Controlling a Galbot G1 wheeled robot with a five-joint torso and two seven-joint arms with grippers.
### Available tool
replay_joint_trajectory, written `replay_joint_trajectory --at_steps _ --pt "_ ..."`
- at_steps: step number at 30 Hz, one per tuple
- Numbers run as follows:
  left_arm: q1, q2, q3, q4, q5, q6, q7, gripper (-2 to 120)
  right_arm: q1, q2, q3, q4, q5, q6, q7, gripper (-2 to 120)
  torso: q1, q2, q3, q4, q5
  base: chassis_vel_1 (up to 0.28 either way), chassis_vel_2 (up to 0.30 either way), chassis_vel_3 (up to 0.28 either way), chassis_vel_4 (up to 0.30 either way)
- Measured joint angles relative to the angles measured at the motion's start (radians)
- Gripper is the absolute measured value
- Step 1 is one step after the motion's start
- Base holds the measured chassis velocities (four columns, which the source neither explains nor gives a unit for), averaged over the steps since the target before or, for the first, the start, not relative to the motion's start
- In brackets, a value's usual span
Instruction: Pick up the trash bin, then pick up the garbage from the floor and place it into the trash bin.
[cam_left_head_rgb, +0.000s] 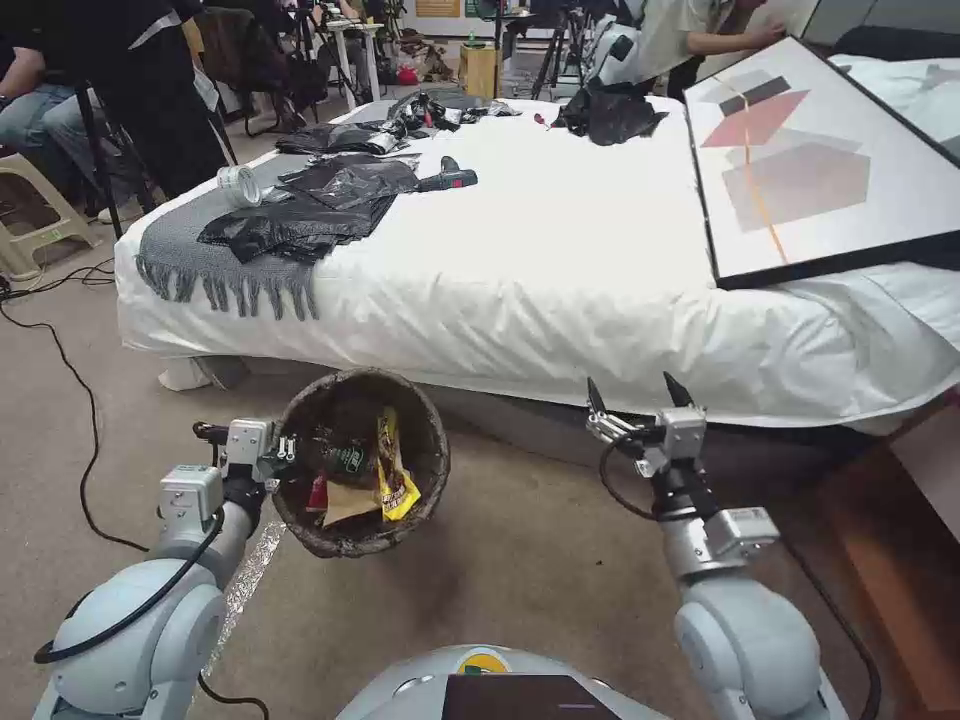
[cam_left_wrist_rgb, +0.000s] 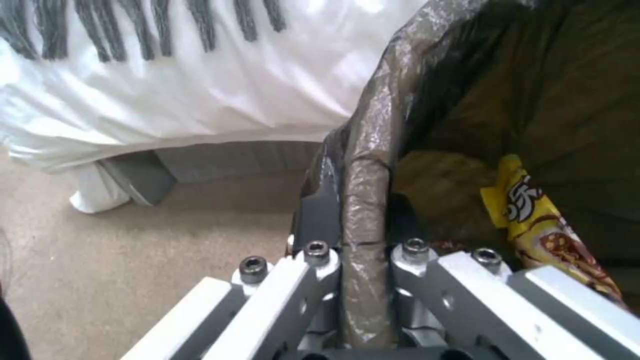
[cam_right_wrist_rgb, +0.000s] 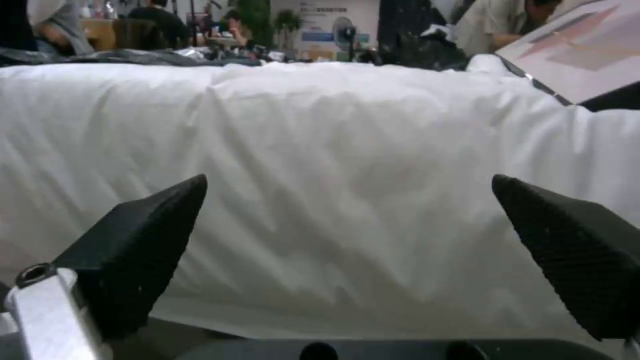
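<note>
The trash bin (cam_left_head_rgb: 425, 440), lined with a crinkled dark bag, hangs above the carpet in front of the bed. My left gripper (cam_left_head_rgb: 283, 450) is shut on its near-left rim; in the left wrist view the bag-covered rim (cam_left_wrist_rgb: 363, 200) sits pinched between the dark fingers (cam_left_wrist_rgb: 319, 212). Garbage lies inside the bin: a yellow snack wrapper (cam_left_head_rgb: 393, 470) (cam_left_wrist_rgb: 540, 225), a brown paper scrap (cam_left_head_rgb: 345, 503) and a green-labelled bottle (cam_left_head_rgb: 345, 458). My right gripper (cam_left_head_rgb: 638, 392) is raised near the bed's edge, open and holding nothing, its black fingertips (cam_right_wrist_rgb: 143, 240) spread wide before the white sheet.
The white bed (cam_left_head_rgb: 560, 250) fills the space ahead, with a grey fringed blanket (cam_left_head_rgb: 190, 255), black bags (cam_left_head_rgb: 310, 210) and a framed picture (cam_left_head_rgb: 810, 160) on it. A wooden piece (cam_left_head_rgb: 900, 540) stands at right. Black cable (cam_left_head_rgb: 75, 400) trails over the beige carpet (cam_left_head_rgb: 530, 560) at left.
</note>
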Motion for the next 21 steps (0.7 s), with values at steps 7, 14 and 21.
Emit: replay_joint_trajectory --at_steps 7,14,21 --pt "0.001 -0.005 -0.002 0.000 -0.001 0.000 0.002 3 -0.044 0.014 0.037 -0.007 -0.010 0.035 0.014 100 0.000 0.000 0.000 0.0001 0.0000 0.000 0.000 0.000 0.000" --pt "0.000 -0.004 -0.003 0.000 0.004 0.000 0.006 3 -0.085 0.019 0.046 -0.022 -0.014 0.072 0.019 100 0.000 0.000 0.000 0.0000 0.0000 0.000 0.000 0.000 0.000" --pt "0.001 -0.003 -0.002 0.000 0.005 0.000 0.009 3 -0.076 0.015 0.044 -0.022 -0.001 0.065 0.021 100 0.000 0.000 0.000 0.0000 0.0001 0.000 0.000 0.000 0.000"
